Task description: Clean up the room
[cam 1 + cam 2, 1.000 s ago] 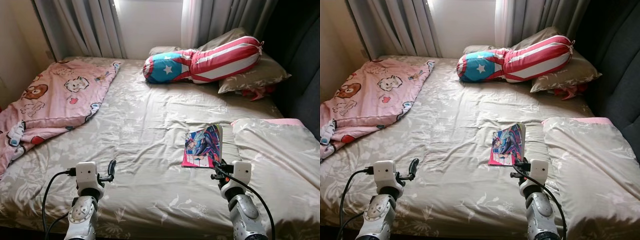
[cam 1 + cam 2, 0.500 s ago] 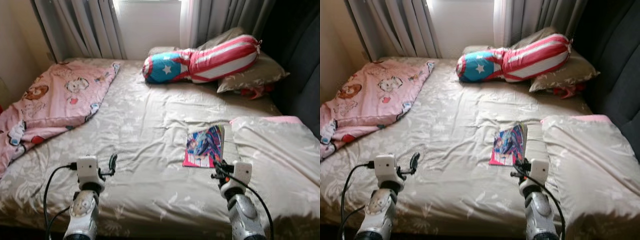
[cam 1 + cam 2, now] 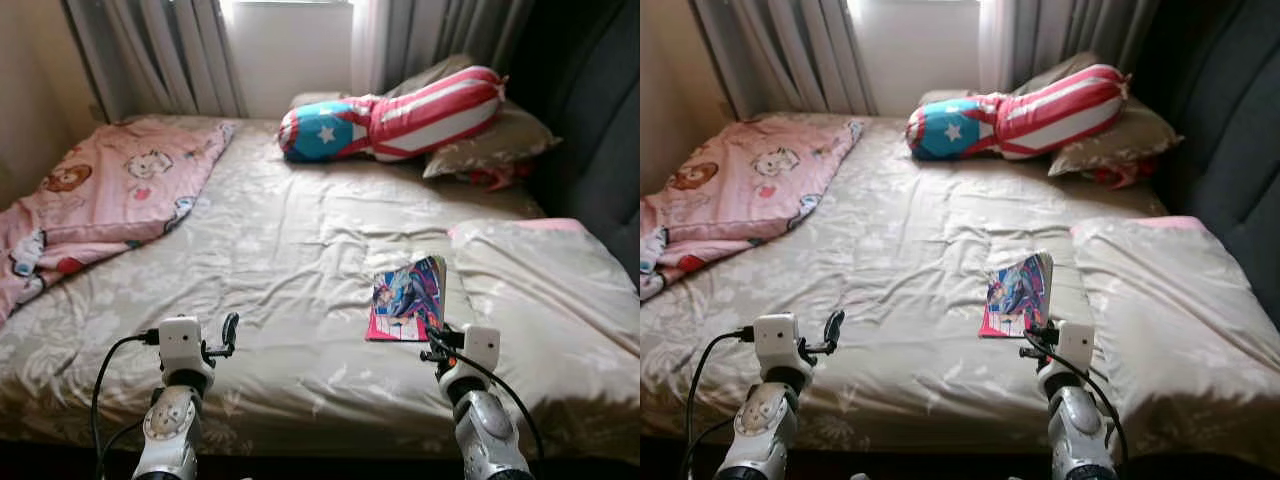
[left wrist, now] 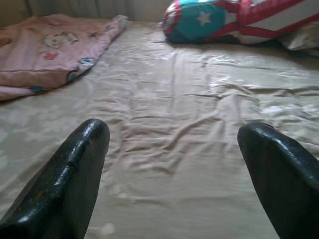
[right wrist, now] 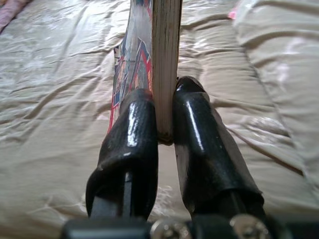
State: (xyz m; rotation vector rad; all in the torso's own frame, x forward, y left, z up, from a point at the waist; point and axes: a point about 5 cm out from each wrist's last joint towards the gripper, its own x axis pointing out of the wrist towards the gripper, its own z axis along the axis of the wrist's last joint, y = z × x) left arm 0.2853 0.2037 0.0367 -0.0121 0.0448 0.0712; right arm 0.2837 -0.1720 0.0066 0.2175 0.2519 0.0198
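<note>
Right gripper (image 5: 166, 124) held low over the bed (image 3: 300, 230), pinching a thin bright comic book (image 5: 157, 59) upright, left gripper (image 4: 172, 149) spread wide, wrinkly shiny sheet just ahead

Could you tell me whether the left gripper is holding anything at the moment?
No, the left gripper's fingers stand wide apart with bare bed sheet between them.

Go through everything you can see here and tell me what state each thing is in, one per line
Book: closed, clamped on edge in the right gripper, above the bed.
Right gripper: shut on the book.
Left gripper: open, holding nothing, over the sheet.
Pink blanket: rumpled, spread over the bed's left side.
Star-and-stripe bolster: lying across the pillows.
Bed sheet: wrinkled.
Curtains: parted, light coming through the gap.
</note>
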